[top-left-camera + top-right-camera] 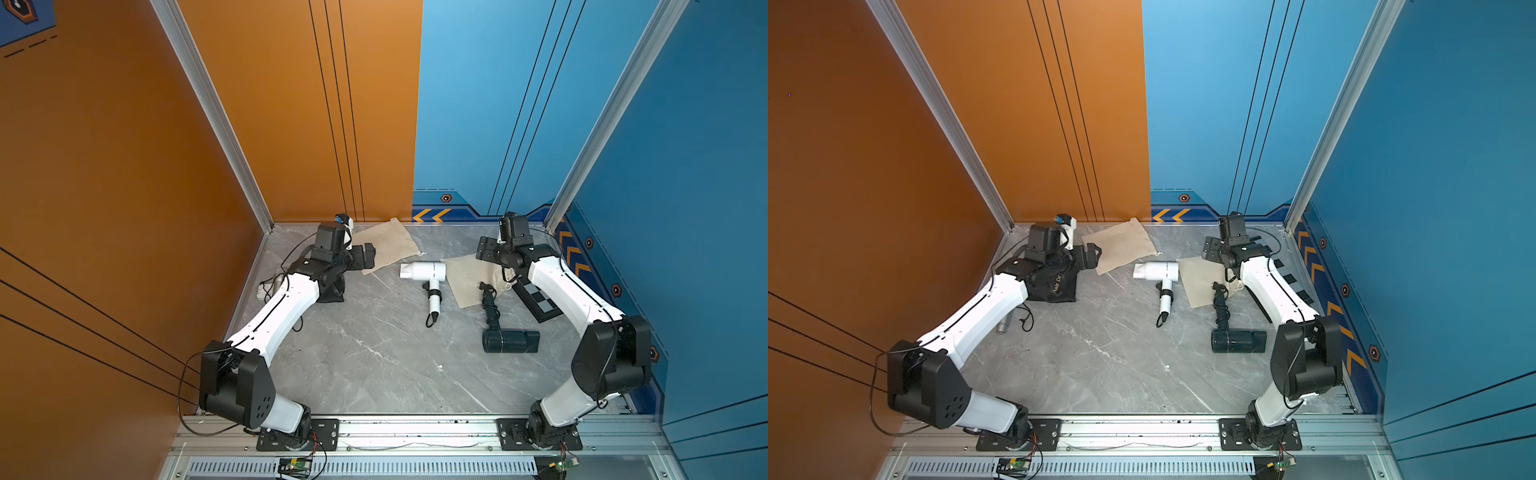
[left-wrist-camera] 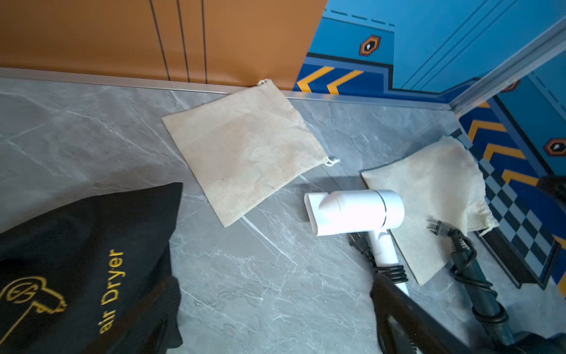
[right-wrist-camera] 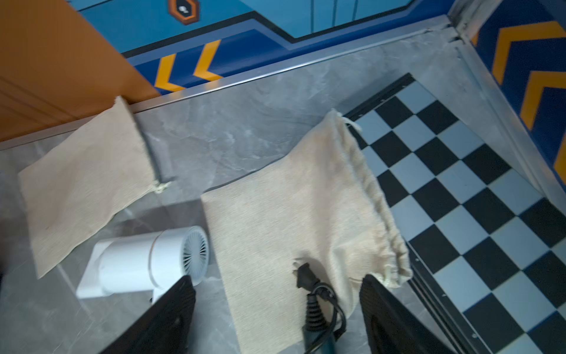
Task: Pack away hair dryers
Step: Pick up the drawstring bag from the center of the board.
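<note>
A white hair dryer [image 1: 428,276] [image 1: 1160,274] [image 2: 355,211] [image 3: 144,263] lies mid-table, its barrel end beside a beige pouch [image 1: 473,278] [image 3: 291,214]. A blackish teal hair dryer [image 1: 509,340] [image 1: 1237,340] lies nearer the front right, with its corded handle [image 2: 477,285] and plug [image 3: 306,275] reaching onto that pouch. My left gripper [image 1: 368,255] [image 1: 1090,255] [image 2: 275,294] is open over bare table beside a black pouch [image 1: 1059,286] [image 2: 76,260]. My right gripper [image 1: 484,249] [image 1: 1210,249] [image 3: 275,285] is open above the beige pouch and the plug, holding nothing.
A second beige pouch [image 1: 386,249] [image 2: 245,153] lies flat by the back wall. A checkered board [image 1: 536,299] [image 3: 459,184] sits along the right wall. A slim silver rod [image 1: 1004,324] with a thin cord lies under my left arm.
</note>
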